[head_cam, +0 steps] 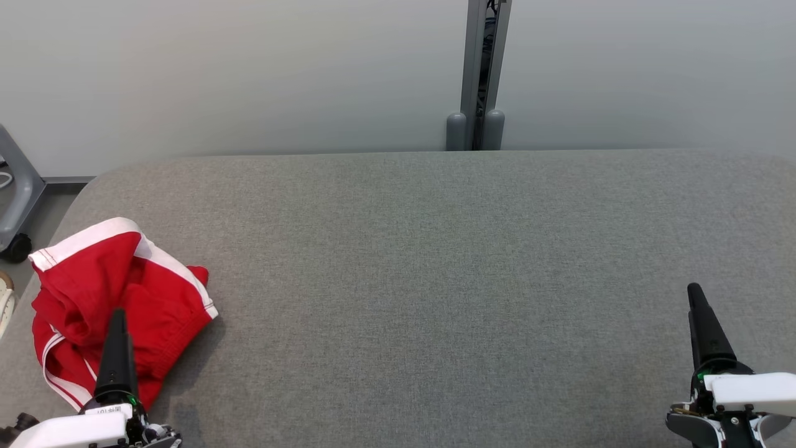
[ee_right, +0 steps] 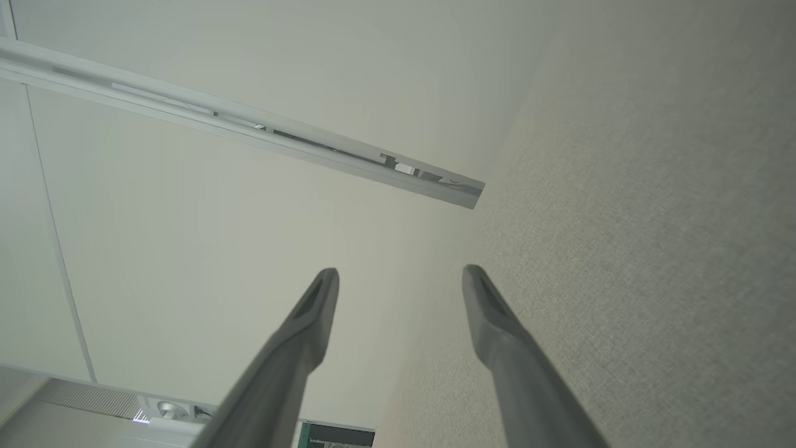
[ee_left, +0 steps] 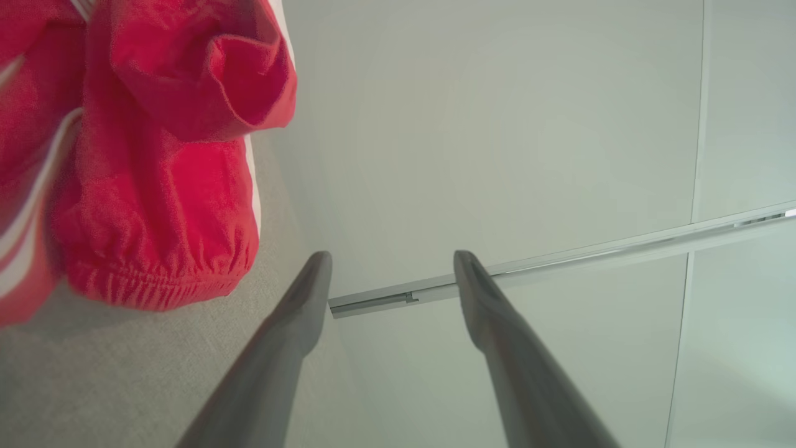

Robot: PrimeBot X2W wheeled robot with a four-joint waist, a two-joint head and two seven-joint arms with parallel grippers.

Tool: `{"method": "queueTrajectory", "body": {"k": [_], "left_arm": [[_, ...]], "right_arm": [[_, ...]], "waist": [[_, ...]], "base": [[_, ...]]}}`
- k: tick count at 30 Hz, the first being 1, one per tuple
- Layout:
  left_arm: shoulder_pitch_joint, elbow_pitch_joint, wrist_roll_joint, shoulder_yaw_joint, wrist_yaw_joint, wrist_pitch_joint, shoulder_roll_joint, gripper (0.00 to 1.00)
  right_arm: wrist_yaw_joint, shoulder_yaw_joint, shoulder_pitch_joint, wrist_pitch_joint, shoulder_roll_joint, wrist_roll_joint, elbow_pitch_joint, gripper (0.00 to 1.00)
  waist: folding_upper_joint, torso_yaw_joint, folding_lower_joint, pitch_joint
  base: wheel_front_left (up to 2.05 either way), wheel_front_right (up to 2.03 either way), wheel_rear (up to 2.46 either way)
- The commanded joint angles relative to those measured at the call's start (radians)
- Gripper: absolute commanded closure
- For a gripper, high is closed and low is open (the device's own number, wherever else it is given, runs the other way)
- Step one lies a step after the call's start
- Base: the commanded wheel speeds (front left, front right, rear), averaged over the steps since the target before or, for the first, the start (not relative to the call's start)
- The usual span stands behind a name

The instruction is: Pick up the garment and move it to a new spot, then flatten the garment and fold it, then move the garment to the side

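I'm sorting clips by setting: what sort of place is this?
Probably a lab or office test bay: a grey fabric-covered table against plain partition panels joined by a metal post, with a wheeled grey frame beside it.

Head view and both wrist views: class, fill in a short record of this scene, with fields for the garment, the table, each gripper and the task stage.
garment: red with white trim, crumpled, at the left end of the table
table: grey fabric top
left gripper: open, next to the garment, nothing between its fingers
right gripper: open, holding nothing, over the bare right end of the table
task stage: garment not yet picked up
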Motion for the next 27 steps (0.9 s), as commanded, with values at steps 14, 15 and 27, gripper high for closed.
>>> {"method": "queueTrajectory", "body": {"k": [14, 15, 27], "left_arm": [[-0.048, -0.096, 0.191, 0.042, -0.003, -0.058, 0.014, 0.00], [-0.050, -0.104, 0.209, 0.042, -0.003, -0.061, 0.014, 0.00], [-0.045, -0.223, 0.499, -0.058, 0.045, -0.107, 0.015, 0.00]], "right_arm": [[0.004, 0.012, -0.040, -0.050, -0.010, -0.380, -0.157, 0.00], [0.004, 0.013, -0.040, -0.054, -0.010, -0.405, -0.163, 0.00], [0.005, 0.052, -0.046, -0.092, -0.024, -0.695, -0.194, 0.00]], "waist": [[0.0000, -0.008, 0.0000, -0.002], [0.0000, -0.008, 0.0000, -0.002], [0.0000, -0.018, 0.0000, 0.000]], "base": [[0.00, 0.00, 0.00], [0.00, 0.00, 0.00], [0.00, 0.00, 0.00]]}}
